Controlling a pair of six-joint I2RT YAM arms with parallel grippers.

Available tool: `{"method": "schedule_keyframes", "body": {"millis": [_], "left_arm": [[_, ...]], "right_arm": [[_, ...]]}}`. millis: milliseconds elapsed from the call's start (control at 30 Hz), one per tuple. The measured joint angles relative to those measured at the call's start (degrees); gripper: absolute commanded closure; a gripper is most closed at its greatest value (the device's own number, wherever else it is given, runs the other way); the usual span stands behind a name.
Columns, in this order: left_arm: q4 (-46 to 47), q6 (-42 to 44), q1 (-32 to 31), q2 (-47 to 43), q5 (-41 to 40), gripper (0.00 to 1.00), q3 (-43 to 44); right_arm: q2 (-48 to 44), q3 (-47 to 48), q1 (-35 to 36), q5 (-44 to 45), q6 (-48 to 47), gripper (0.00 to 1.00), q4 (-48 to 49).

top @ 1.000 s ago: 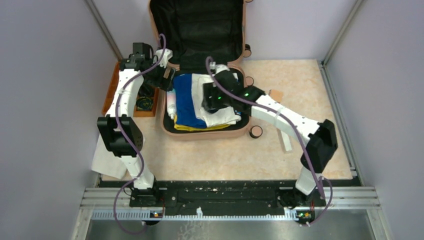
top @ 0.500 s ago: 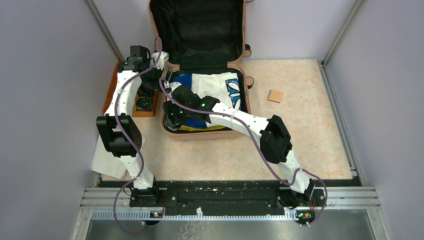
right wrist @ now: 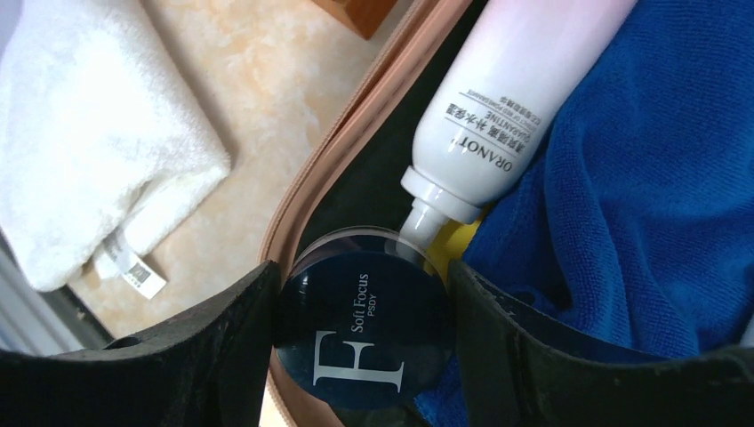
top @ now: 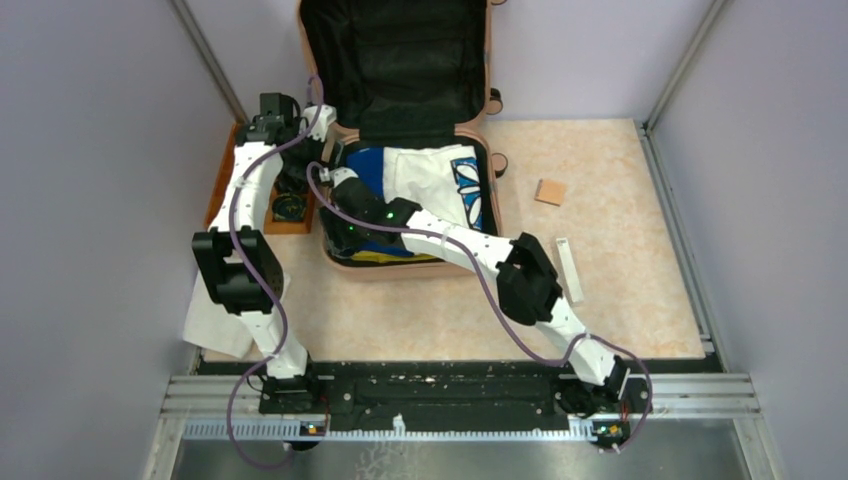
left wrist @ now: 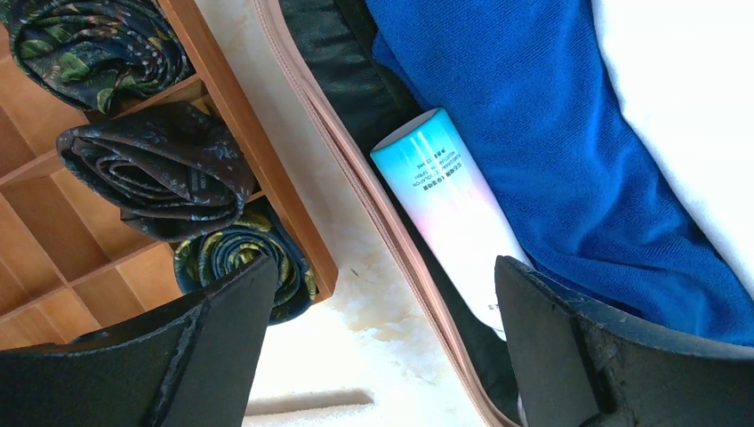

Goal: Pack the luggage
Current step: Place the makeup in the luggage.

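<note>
The peach-pink luggage (top: 410, 268) lies open on the table, lid raised at the back. It holds a blue towel (top: 372, 165), white clothes (top: 440, 180) and a white-and-teal tube (left wrist: 449, 209) along its left wall. My right gripper (top: 345, 235) is at the luggage's near-left corner, shut on a round dark jar (right wrist: 364, 334) marked "Soft Focus", beside the tube's cap (right wrist: 427, 218). My left gripper (left wrist: 382, 356) is open and empty above the luggage's left rim (left wrist: 356, 178), between the tray and the tube.
An orange compartmented tray (top: 222, 190) with rolled dark ties (left wrist: 156, 169) stands left of the luggage. A white towel (top: 215, 325) lies at the near left. A small tan block (top: 550, 191) and a white strip (top: 570, 270) lie to the right.
My right arm swung from over the luggage's middle across to its near-left corner, carrying the jar, then reached a little further. The left arm barely moved.
</note>
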Motion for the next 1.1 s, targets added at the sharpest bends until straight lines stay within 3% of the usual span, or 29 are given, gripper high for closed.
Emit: {"method": "schedule_keyframes", "body": {"millis": [100,200,367,467,600,800,1100], "left_arm": [[0.00,0.02,0.00,0.00,0.00,0.01,-0.20],[-0.02,0.02,0.00,0.00,0.00,0.01,-0.20],[0.09,0.04,0.07,0.00,0.02,0.01,-0.20],[0.09,0.04,0.11,-0.04,0.24,0.01,-0.20],[-0.24,0.02,0.11,-0.04,0.61,0.01,0.07],[-0.46,0.02,0.11,-0.04,1.31,0.01,0.46],[-0.72,0.02,0.11,-0.04,1.53,0.01,0.46]], "right_arm": [[0.98,1.40,0.33,2.34,-0.52,0.73,-0.44],[2.78,4.76,0.46,4.46,-1.14,0.55,-1.88],[4.61,7.21,0.57,6.14,-1.40,0.40,-3.08],[4.59,7.21,0.57,5.90,-1.31,0.23,-2.97],[4.20,7.21,0.55,4.55,-0.42,0.12,-2.91],[0.96,7.17,0.44,2.99,0.90,0.11,-4.22],[-12.31,0.37,-0.59,-1.03,4.00,0.14,-0.24]]}}
